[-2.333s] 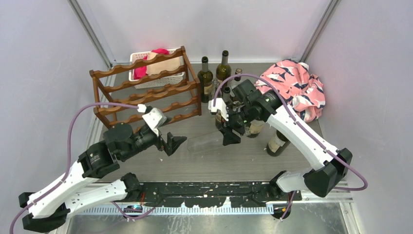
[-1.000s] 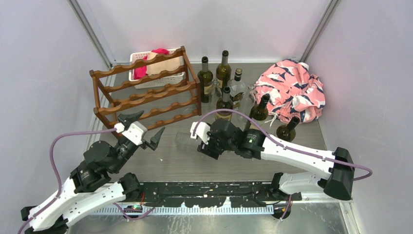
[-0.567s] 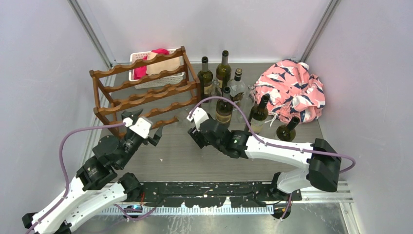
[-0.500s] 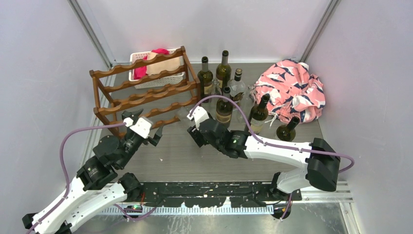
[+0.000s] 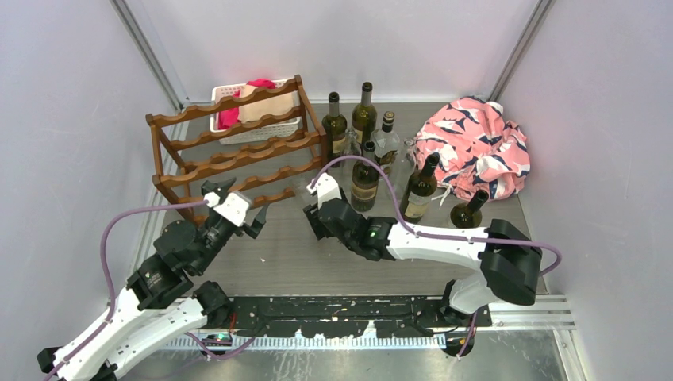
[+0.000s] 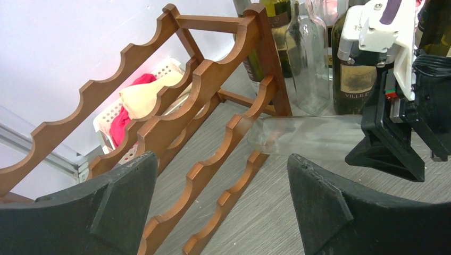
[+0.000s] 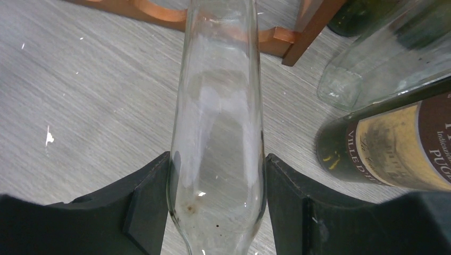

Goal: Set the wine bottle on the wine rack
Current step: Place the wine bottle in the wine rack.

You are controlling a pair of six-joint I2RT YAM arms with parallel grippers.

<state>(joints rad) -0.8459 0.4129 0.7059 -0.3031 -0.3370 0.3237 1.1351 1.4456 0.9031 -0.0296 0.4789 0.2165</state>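
The wine rack [image 5: 238, 143] is dark reddish-brown wood with wavy rails and stands at the back left. It also shows in the left wrist view [image 6: 213, 79]. My right gripper [image 5: 316, 216] is shut on a clear glass wine bottle [image 7: 220, 106]. The bottle lies nearly level just above the table, and its base reaches the rack's lowest front rail [image 7: 159, 8]. The bottle shows faintly in the left wrist view [image 6: 308, 139]. My left gripper [image 5: 238, 206] is open and empty, just in front of the rack's lower rails and left of the bottle.
A white slotted basket [image 5: 226, 91] with pink and beige cloth stands behind the rack. Several dark upright bottles [image 5: 349, 127] stand right of the rack, one labelled bottle [image 7: 393, 143] close beside the right gripper. A pink patterned cloth [image 5: 476, 147] lies at the back right.
My right arm has carried the clear bottle left from the table's middle to the rack's foot. My left gripper has moved a little left, turned toward the rack and stayed open.
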